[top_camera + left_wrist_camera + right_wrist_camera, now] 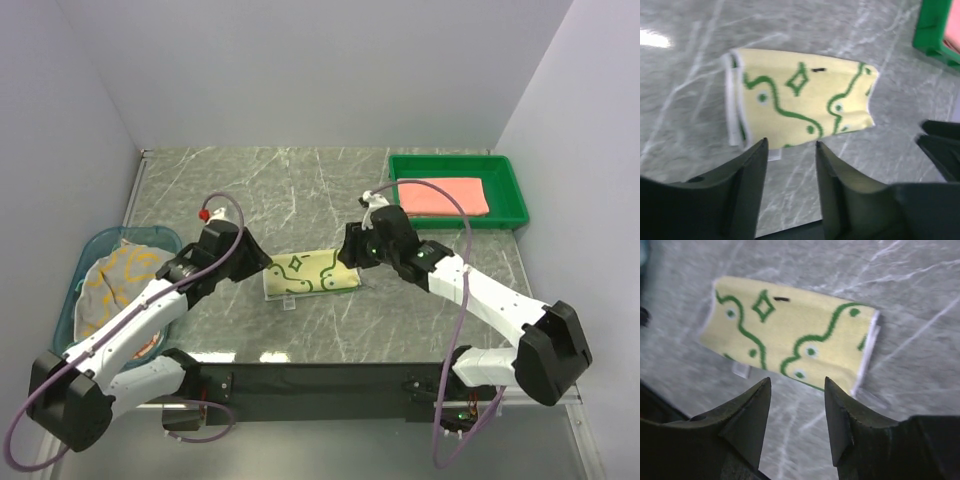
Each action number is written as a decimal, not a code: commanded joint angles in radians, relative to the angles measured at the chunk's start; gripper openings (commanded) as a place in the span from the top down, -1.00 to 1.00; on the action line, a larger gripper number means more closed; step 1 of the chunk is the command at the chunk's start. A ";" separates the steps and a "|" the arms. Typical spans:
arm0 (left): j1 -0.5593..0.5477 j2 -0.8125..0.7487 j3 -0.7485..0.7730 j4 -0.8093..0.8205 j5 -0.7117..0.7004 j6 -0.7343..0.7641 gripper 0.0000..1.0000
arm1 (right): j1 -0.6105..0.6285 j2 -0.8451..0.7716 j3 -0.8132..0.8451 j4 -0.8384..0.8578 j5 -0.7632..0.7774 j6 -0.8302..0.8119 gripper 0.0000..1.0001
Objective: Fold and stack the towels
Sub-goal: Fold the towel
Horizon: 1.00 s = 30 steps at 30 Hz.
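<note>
Left wrist view, left jaws: two dark fingers (747, 185) standing apart, nothing clamped, grey-veined tabletop (685, 75) showing in the gap. They are poised over the near long edge of the frog towel (800, 102), towards its white-hemmed end.

Right wrist view, right jaws: two dark fingers (842, 425) likewise apart and holding nothing, over the same towel's near edge, towards the opposite end.

Item 1, frog towel: pale yellow with green wavy lines, dots and a diamond. It is folded to a flat rectangle and lies free on the tabletop between the two arms. A small white tag (774, 155) sticks out at its near edge. In the top external view the left jaws sit just beside its left short end and the right jaws just beside its right short end.

Item 2, salmon-pink towel (445, 195): folded flat, lying inside the green tray (458, 163) at the far right of the tabletop, well apart from the frog towel.

Item 3, cream towel (118, 275): crumpled, with yellow markings, lying in the blue basket (150, 232) at the left edge, beside the left arm (130, 330).
</note>
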 commanded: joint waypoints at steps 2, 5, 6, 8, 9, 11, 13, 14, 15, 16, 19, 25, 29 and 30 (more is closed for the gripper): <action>-0.076 0.095 0.074 0.087 0.016 -0.060 0.09 | 0.006 -0.010 -0.147 0.336 -0.030 0.232 -0.02; -0.127 0.189 0.091 0.148 0.004 -0.069 0.34 | 0.005 0.014 -0.231 0.494 -0.019 0.324 0.04; -0.143 0.212 0.088 0.182 0.007 -0.071 0.39 | 0.006 0.025 -0.242 0.518 -0.009 0.353 0.04; -0.157 0.281 0.077 0.208 -0.005 -0.079 0.52 | 0.005 0.067 -0.280 0.590 0.002 0.377 0.04; -0.162 0.304 0.062 0.217 -0.004 -0.082 0.55 | 0.003 0.082 -0.294 0.610 0.008 0.401 0.04; -0.170 0.354 0.039 0.236 -0.030 -0.089 0.64 | 0.002 0.122 -0.335 0.650 0.010 0.433 0.04; -0.168 0.384 -0.018 0.258 -0.054 -0.100 0.73 | 0.002 0.151 -0.389 0.686 0.013 0.481 0.04; -0.168 0.390 -0.038 0.266 -0.068 -0.112 0.74 | -0.004 0.159 -0.407 0.715 0.016 0.496 0.05; -0.168 0.396 -0.074 0.274 -0.078 -0.117 0.76 | -0.007 0.171 -0.446 0.733 0.010 0.524 0.06; -0.168 0.402 -0.090 0.278 -0.085 -0.122 0.77 | -0.012 0.174 -0.463 0.767 0.007 0.533 0.05; -0.168 0.407 -0.139 0.292 -0.117 -0.134 0.79 | -0.030 0.179 -0.513 0.804 0.004 0.558 0.07; -0.167 0.391 -0.137 0.253 -0.157 -0.140 0.73 | -0.037 0.110 -0.543 0.804 0.020 0.562 0.08; -0.167 0.321 -0.095 0.228 -0.151 -0.123 0.43 | -0.037 0.022 -0.506 0.766 0.024 0.529 0.04; -0.168 0.304 -0.075 0.225 -0.151 -0.120 0.24 | -0.040 -0.001 -0.482 0.764 0.019 0.512 -0.03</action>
